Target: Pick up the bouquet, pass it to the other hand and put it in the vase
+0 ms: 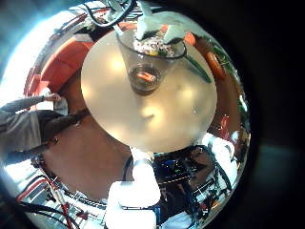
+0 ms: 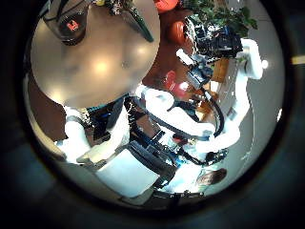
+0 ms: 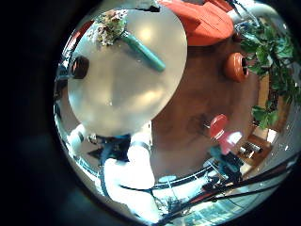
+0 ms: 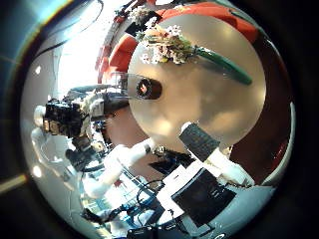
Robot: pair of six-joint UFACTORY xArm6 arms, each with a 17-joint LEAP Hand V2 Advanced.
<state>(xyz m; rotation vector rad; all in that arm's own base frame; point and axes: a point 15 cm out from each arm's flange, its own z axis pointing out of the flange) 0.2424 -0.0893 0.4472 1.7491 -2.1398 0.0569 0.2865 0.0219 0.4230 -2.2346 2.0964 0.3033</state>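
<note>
Left hand (image 1: 133, 196): several of its own fingers show at the top of the little-finger view, apart from each other. Nothing sits in it. It hangs over the vase (image 1: 145, 67), which looks close to the palm, seen from above down its mouth.

Right hand (image 4: 204, 141): one finger reaches in from the edge of the thumb-side view. Can't tell its state, and nothing is in its grip. It's up above the table (image 4: 214, 105).

A second hand (image 4: 65, 115) shows off the table's edge on its arm. Finger pose unreadable.

Bouquet (image 4: 194, 52) lies flat on the round table, flower heads toward the table rim, stem pointing in across the top. Neither hand touches it.

Vase stands upright on the table near its rim, close to the flower heads but apart from them. No flowers in it.
</note>
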